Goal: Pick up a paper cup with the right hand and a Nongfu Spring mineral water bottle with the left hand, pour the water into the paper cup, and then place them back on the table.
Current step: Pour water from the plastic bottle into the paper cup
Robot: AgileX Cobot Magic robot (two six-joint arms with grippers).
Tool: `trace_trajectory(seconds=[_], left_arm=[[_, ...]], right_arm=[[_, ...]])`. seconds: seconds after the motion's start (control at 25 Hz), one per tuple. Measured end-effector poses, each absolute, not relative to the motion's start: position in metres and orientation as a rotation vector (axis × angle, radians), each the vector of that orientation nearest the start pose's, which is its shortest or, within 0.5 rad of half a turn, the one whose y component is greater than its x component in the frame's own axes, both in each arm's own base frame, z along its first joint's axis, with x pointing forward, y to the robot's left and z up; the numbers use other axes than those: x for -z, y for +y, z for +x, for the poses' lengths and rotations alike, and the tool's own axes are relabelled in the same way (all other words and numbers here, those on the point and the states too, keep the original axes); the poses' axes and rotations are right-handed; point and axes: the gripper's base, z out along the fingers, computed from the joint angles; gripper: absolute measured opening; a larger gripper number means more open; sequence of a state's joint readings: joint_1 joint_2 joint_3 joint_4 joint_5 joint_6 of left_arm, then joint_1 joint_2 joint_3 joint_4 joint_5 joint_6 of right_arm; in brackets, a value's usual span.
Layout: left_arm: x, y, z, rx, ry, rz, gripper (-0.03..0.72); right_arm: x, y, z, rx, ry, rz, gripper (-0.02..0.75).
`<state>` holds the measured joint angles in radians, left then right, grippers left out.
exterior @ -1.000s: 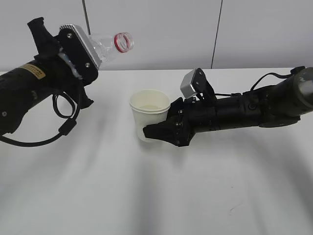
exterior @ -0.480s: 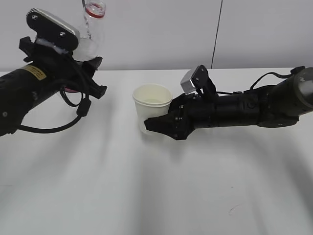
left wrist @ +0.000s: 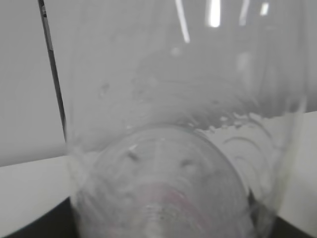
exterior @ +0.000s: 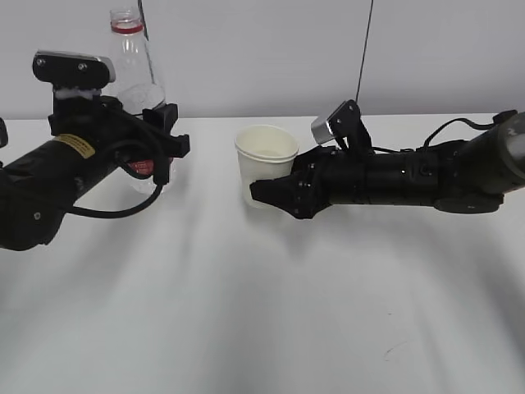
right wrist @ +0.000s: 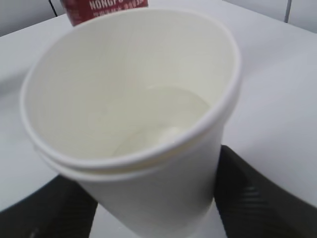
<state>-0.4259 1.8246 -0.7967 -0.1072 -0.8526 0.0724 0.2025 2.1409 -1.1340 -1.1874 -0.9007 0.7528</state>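
The left hand holds the bottle upright near the far left edge of the table. The right hand grips the cup near the far edge's middle; water lies inside the cup.

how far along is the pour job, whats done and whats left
Done: the paper cup already holds a little water, so pouring looks finished. In hand: the left gripper holds the bottle upright, and the right gripper grips the cup. Left: releasing both onto the table.
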Motion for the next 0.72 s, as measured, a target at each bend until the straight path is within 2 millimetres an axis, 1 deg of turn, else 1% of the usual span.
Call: trace_trajectory(seconds=[0.28, 0.52, 0.6, 0.72], left_arm=[[-0.166, -0.146, 0.341, 0.306, 1.613, 0.226, 0.349], [-0.13, -0.147, 0.345, 0.301, 1.676, 0.228, 0.349], [-0.124, -0.147, 0.345, 0.297, 1.691, 0.231, 0.349], [-0.121, -0.147, 0.345, 0.296, 1.695, 0.232, 0.348]], right_arm=[[-0.128, 0.146, 0.392, -0.775, 1.737, -0.86, 0.501], [-0.128, 0.145, 0.394, -0.755, 1.731, -0.851, 0.501], [-0.128, 0.144, 0.395, -0.743, 1.731, -0.841, 0.501], [-0.128, 0.142, 0.398, -0.707, 1.745, -0.802, 0.501]])
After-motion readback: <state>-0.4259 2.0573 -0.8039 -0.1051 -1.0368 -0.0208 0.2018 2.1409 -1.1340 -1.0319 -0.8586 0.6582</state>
